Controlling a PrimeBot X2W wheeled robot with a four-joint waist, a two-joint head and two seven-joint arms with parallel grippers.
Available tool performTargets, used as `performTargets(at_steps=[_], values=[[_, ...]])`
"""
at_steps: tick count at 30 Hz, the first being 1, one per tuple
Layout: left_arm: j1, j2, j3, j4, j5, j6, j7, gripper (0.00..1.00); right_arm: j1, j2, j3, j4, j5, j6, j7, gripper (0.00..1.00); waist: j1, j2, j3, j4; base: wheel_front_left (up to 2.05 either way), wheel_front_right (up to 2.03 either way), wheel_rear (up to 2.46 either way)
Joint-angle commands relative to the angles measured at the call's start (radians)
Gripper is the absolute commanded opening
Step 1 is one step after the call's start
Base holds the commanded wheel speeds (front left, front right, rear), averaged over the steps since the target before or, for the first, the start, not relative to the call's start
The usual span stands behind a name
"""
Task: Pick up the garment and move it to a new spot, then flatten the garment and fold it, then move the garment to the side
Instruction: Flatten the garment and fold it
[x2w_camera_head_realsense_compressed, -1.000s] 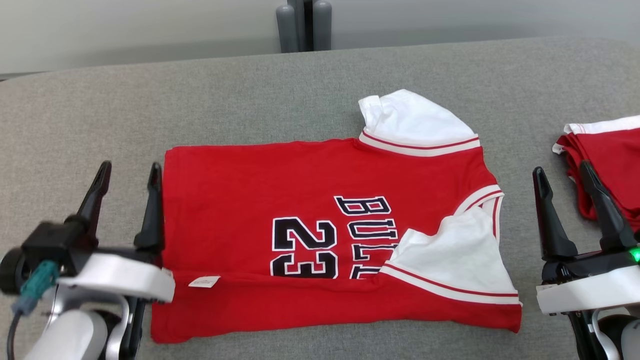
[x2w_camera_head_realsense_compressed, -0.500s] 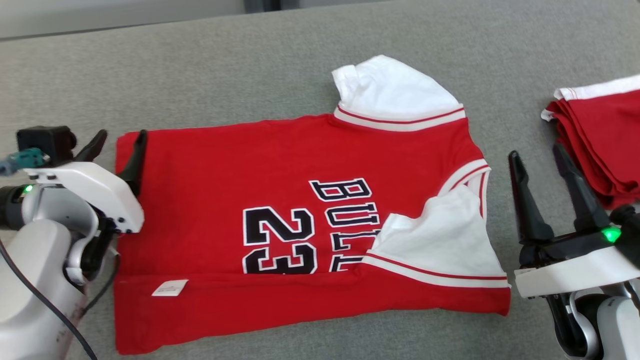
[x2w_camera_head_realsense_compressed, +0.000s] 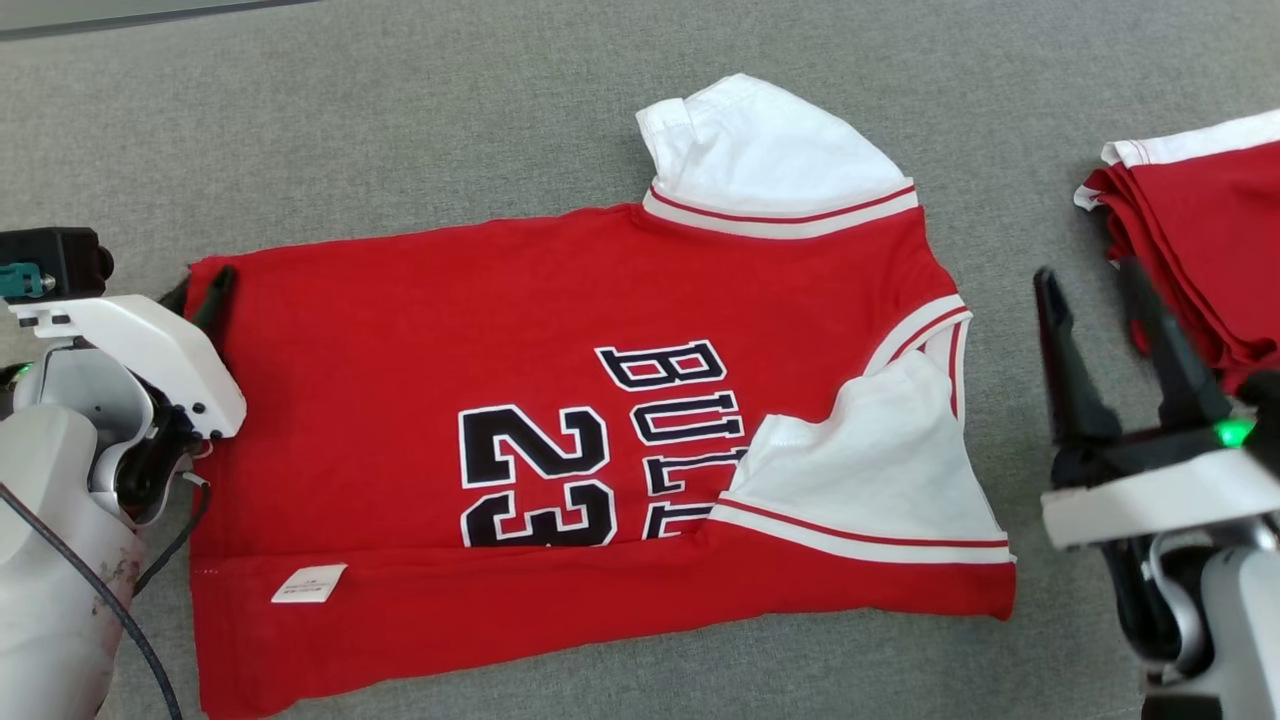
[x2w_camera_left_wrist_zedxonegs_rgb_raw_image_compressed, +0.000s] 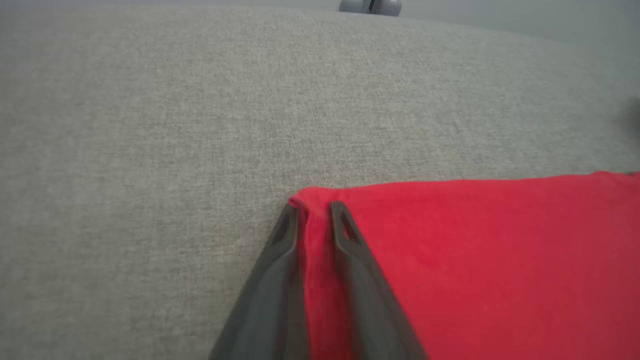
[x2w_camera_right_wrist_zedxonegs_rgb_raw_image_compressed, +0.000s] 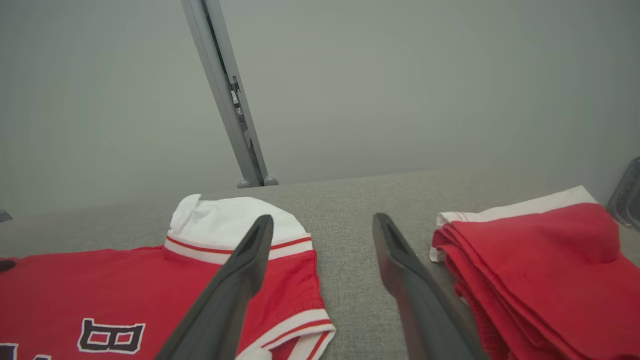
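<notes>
A: Head view first. Your garment (x2w_camera_head_realsense_compressed: 560, 330), a red jersey with a black 23 on it, lies spread on the grey table (x2w_camera_head_realsense_compressed: 400, 120). Its near long edge is folded over, with a white label (x2w_camera_head_realsense_compressed: 308, 583) on the fold. One white sleeve (x2w_camera_head_realsense_compressed: 770, 150) sticks out at the far edge; the other is folded onto the front.

B: The table carries a second load too: a pile of folded red clothes (x2w_camera_head_realsense_compressed: 1210, 250) at your right, apart from the garment. Your right gripper (x2w_camera_head_realsense_compressed: 1087, 272) stands between the two, fingers spread wide with nothing in them.

A: Your left gripper (x2w_camera_head_realsense_compressed: 200, 285) sits at the garment's far left corner, mostly behind its own white housing.

B: Left wrist view, then. You see the left gripper (x2w_camera_left_wrist_zedxonegs_rgb_raw_image_compressed: 314, 212) with one finger on either side of that corner and a ridge of red cloth between them. The gap is narrow, but you cannot tell whether the cloth is pinched tight. The rest of the garment (x2w_camera_left_wrist_zedxonegs_rgb_raw_image_compressed: 475, 260) lies flat on the table (x2w_camera_left_wrist_zedxonegs_rgb_raw_image_compressed: 200, 100).

A: Right wrist view. Your right gripper (x2w_camera_right_wrist_zedxonegs_rgb_raw_image_compressed: 322, 225) points over bare table (x2w_camera_right_wrist_zedxonegs_rgb_raw_image_compressed: 350, 200), jaws wide apart and holding nothing. The garment (x2w_camera_right_wrist_zedxonegs_rgb_raw_image_compressed: 100, 285) lies left of the fingers and the pile of folded red clothes (x2w_camera_right_wrist_zedxonegs_rgb_raw_image_compressed: 540, 260) right of them, neither touched. A grey post (x2w_camera_right_wrist_zedxonegs_rgb_raw_image_compressed: 225, 90) rises behind the table's far edge.
</notes>
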Motion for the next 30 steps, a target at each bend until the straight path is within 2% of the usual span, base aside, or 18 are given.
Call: performTargets(at_steps=[1, 7, 13, 19, 21, 28, 30], values=[[-0.020, -0.005, -0.008, 0.019, 0.002, -0.012, -0.005, 0.00, -0.044, -0.018, -0.004, 0.012, 0.018, 0.000, -0.013, 1.00, 0.0000, 0.0000, 0.000, 0.003, 0.00, 0.00, 0.00], [-0.048, -0.035, -0.034, 0.061, 0.018, -0.031, -0.030, 0.00, -0.214, -0.070, -0.014, 0.144, 0.093, 0.000, -0.057, 1.00, 0.0000, 0.0000, 0.004, 0.030, 0.00, 0.00, 0.00], [-0.104, -0.077, -0.070, 0.075, 0.034, -0.049, -0.045, 0.00, -0.465, -0.154, 0.037, 0.371, 0.169, 0.000, -0.031, 1.00, 0.0000, 0.0000, 0.037, 0.090, 0.00, 0.00, 0.00], [-0.168, -0.129, -0.108, 0.083, 0.054, -0.061, -0.076, 0.00, -0.695, -0.243, 0.172, 0.619, 0.203, 0.000, 0.058, 1.00, 0.0000, 0.0000, 0.079, 0.171, 0.00, 0.00, 0.00], [-0.192, -0.154, -0.124, 0.092, 0.058, -0.066, -0.088, 0.00, -0.767, -0.261, 0.256, 0.721, 0.209, 0.000, 0.094, 1.00, 0.0000, 0.0000, 0.096, 0.203, 0.00, 0.00, 0.00], [-0.220, -0.180, -0.149, 0.124, 0.053, -0.072, -0.117, 0.00, -0.837, -0.281, 0.484, 0.826, 0.278, 0.000, 0.161, 1.00, 0.0000, 0.0000, 0.126, 0.231, 0.00, 0.00, 0.00], [-0.220, -0.181, -0.152, 0.130, 0.051, -0.074, -0.122, 0.00, -0.837, -0.281, 0.513, 0.827, 0.300, 0.000, 0.170, 1.00, 0.0000, 0.0000, 0.128, 0.231, 0.00, 0.00, 0.00]])
